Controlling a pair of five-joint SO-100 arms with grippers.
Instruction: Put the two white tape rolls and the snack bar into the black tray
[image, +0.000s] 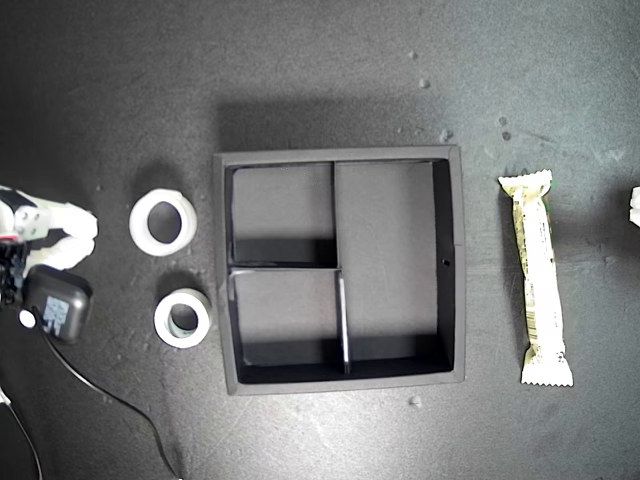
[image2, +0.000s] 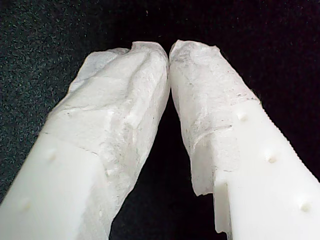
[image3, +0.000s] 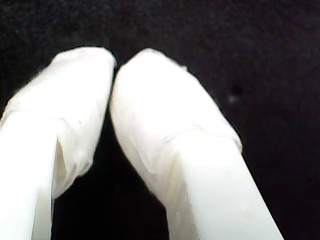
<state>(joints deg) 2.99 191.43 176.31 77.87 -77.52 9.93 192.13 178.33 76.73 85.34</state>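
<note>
My first gripper (image2: 169, 50) has its two wrapped fingers (image2: 120, 100) pressed tip to tip with nothing between them, only dark surface (image2: 50, 40) beyond. My second gripper (image3: 114, 65) is likewise clenched on nothing, its padded fingers (image3: 150, 100) touching at the tips above bare dark surface.

In the exterior view an arm (image: 45, 235) shows at the left edge, with white fingers (image: 75, 235) and a black block with a cable just below them; the wrist views do not tell me which arm it is. A sliver of white at the exterior view's right edge may be the other arm.

The upper tape roll (image: 162, 222) lies flat just beyond those fingers, towards the tray. The lower tape roll (image: 183, 317), with a greyish core, lies near it, beside the tray's wall. The tray (image: 452, 270) sits further from the fingers than both rolls, all three compartments bare. The snack bar (image: 535, 277) lies lengthwise on the surface past the tray's far side, apart from it and well away from those fingers.
</note>
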